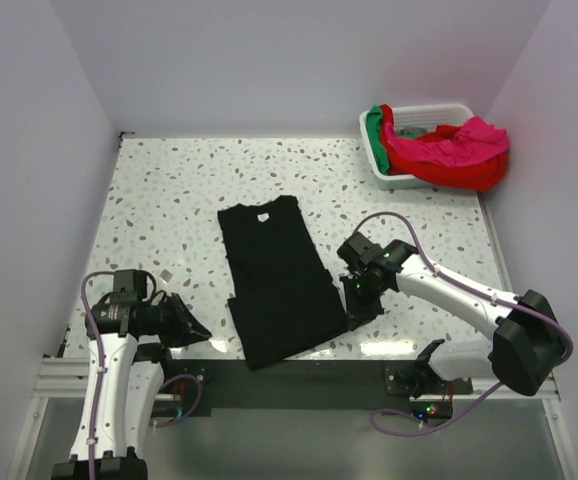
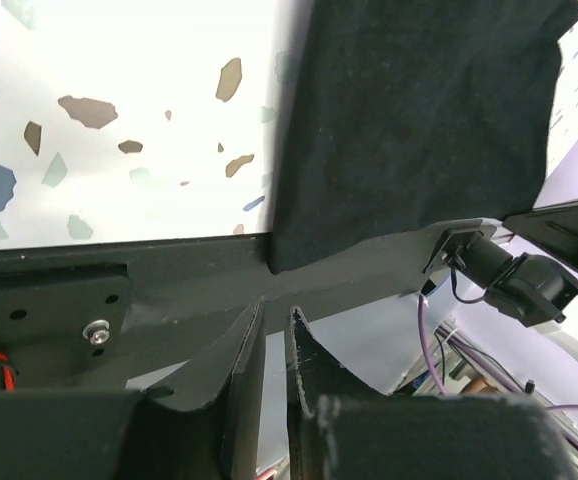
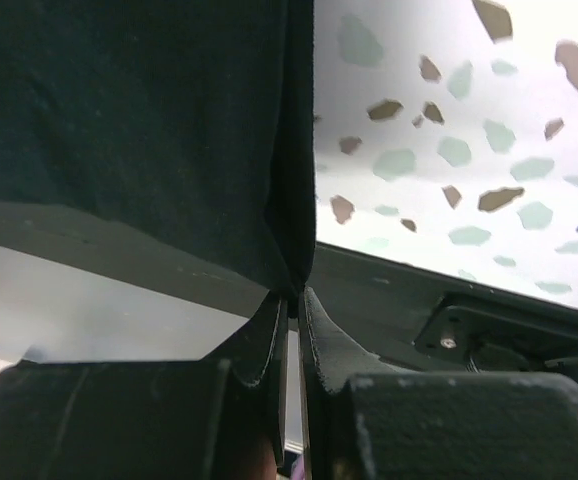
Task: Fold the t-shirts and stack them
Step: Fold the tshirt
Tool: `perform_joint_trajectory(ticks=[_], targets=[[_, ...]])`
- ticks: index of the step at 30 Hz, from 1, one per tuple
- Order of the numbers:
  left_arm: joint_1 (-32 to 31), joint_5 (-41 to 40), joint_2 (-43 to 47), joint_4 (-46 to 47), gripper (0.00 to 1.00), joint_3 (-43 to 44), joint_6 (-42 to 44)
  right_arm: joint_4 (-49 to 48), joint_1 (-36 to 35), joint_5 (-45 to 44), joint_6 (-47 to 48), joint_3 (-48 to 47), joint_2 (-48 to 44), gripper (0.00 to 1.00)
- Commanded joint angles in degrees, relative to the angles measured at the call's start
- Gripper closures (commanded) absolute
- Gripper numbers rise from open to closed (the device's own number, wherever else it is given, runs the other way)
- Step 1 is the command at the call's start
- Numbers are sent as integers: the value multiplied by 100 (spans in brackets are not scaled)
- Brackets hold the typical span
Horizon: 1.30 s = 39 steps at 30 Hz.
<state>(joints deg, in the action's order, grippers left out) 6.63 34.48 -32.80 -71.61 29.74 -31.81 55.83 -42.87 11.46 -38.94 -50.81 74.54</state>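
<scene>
black t-shirt [image 1: 277,280] spread on table [image 1: 169,200], right gripper [image 3: 291,298] clamped on its near right hem, left gripper [image 2: 274,322] fingers together, empty

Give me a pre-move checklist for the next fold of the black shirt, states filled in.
1. Right gripper grips the plain black cloth t-shirt at its right edge: ok.
2. Left gripper grips the shirt: not ok; shut on nothing, left of it.
3. Shirt wholly on the speckled terrazzo table: not ok; near hem laps onto the black front rail.
4. Layers the right fingers pinch: cannot tell.
5. White slatted plastic basket of red, pink and green shirts clear of the fold: ok.
</scene>
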Motion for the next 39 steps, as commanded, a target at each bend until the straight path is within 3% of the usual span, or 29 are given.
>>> perform_joint_trajectory(ticks=[1, 6, 11, 16, 21, 25, 28, 39], targets=[[-39, 6, 142, -388, 82, 252, 123, 226, -81, -171, -114, 211, -168, 100], [-57, -72, 230, -371, 82, 295, 35, 139, -142, -180, -114, 264, -142, 100], [-57, -363, 186, -90, 73, 401, -79, 7, -142, -188, -140, 387, -89, 100], [-57, -504, -217, 796, 67, 612, -272, -221, -142, -83, -105, 607, 121, 100], [-302, -827, -1184, 2157, 67, 717, -518, -626, -160, 49, -35, 695, 446, 100], [-1643, -1364, -2001, 3230, 67, 779, -1298, -898, -186, 137, 18, 651, 789, 100], [-2199, -1593, -2695, 3995, 66, 832, -1564, -1092, -230, 224, 62, 607, 1035, 100], [-2395, -1558, -5472, 5676, 66, 1780, -1170, -1575, -327, 330, -70, 502, 1554, 100]])
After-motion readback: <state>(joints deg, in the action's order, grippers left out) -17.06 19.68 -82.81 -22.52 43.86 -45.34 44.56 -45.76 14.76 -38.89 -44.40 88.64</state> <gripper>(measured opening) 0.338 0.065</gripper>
